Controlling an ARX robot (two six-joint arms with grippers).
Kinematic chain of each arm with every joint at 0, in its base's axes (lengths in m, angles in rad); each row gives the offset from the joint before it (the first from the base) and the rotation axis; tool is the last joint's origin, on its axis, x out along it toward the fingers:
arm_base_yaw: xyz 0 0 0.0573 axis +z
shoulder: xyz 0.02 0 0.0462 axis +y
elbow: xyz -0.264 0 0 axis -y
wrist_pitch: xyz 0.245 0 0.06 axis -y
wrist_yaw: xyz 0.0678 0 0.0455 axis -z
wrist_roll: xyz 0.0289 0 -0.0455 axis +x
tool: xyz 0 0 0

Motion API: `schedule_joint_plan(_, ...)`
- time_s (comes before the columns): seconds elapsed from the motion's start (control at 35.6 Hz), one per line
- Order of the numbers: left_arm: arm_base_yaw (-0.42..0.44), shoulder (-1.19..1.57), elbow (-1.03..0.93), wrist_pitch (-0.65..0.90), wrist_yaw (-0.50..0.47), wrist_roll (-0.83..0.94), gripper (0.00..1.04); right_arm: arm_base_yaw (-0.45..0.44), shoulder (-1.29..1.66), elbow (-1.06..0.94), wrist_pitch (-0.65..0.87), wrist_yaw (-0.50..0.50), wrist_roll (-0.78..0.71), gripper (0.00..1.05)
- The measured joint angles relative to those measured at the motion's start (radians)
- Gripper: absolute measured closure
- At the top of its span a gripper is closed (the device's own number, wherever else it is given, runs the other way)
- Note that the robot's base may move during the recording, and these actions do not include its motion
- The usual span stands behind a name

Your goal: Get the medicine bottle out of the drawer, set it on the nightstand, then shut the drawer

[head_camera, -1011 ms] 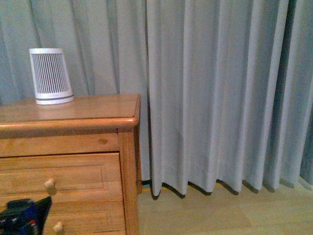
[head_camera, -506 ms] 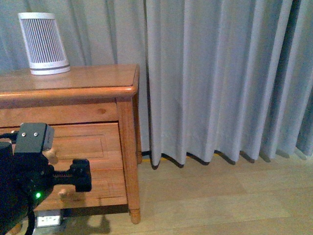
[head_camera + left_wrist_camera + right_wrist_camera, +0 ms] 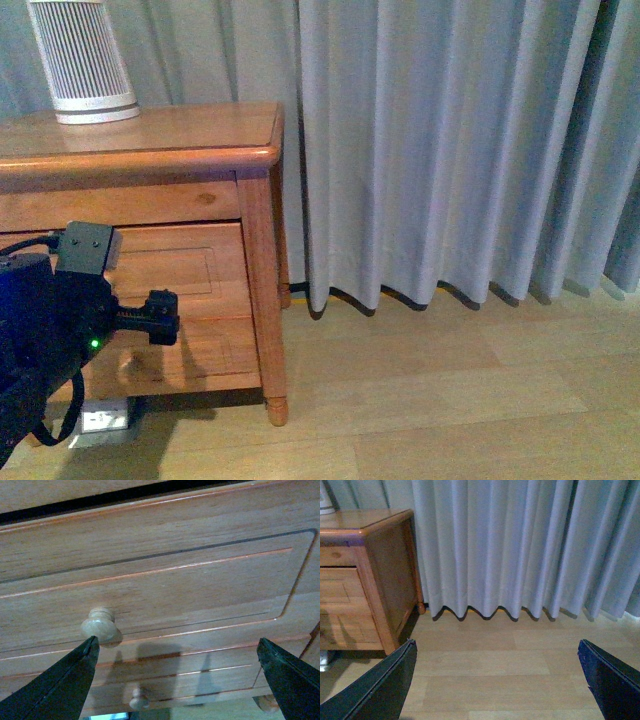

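Observation:
The nightstand (image 3: 180,130) stands at the left, against the curtain. Its taller drawer (image 3: 165,575) is shut, so the medicine bottle is hidden. In the front view my left arm (image 3: 60,320) reaches at the drawer (image 3: 200,265) from the lower left. My left gripper (image 3: 176,642) is open, close to the drawer front. One of its fingertips (image 3: 90,645) is just beside the round knob (image 3: 100,625), and nothing is between the fingers. My right gripper (image 3: 496,642) hangs open over bare floor, right of the nightstand (image 3: 385,580).
A large white ribbed cylinder (image 3: 80,60) stands on the nightstand top. The shorter drawer's knob (image 3: 137,697) is below the taller one. A grey curtain (image 3: 450,150) covers the back wall. Wooden floor (image 3: 450,400) lies to the right. A white socket block (image 3: 100,418) sits under the nightstand.
The front view has dropped, so the nightstand sits higher in the picture and more floor shows. My left arm has come up in front of the drawer fronts.

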Motion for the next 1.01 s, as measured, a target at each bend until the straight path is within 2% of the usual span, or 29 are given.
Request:
schedule_joint_plan(0.2, 0.034, 0.068, 0.116, -0.040, 0.005, 0.021, 0.07, 0.000, 0.000, 0.000, 0.000, 0.000, 0.000, 0.07)
schedule_joint_plan(0.59, 0.068, 0.121, 0.197, -0.065, 0.004, 0.018, 0.07, 0.000, 0.000, 0.000, 0.000, 0.000, 0.000, 0.07)
schedule_joint_plan(0.62, 0.070, 0.125, 0.201, -0.065, 0.004, 0.018, 0.10, 0.000, 0.000, 0.000, 0.000, 0.000, 0.000, 0.07)
schedule_joint_plan(0.76, 0.079, 0.138, 0.219, -0.068, 0.004, 0.013, 0.40, 0.000, 0.000, 0.000, 0.000, 0.000, 0.000, 0.07)
schedule_joint_plan(1.01, 0.090, 0.139, 0.237, -0.076, 0.007, 0.013, 0.73, 0.000, 0.000, 0.000, 0.000, 0.000, 0.000, 0.07)
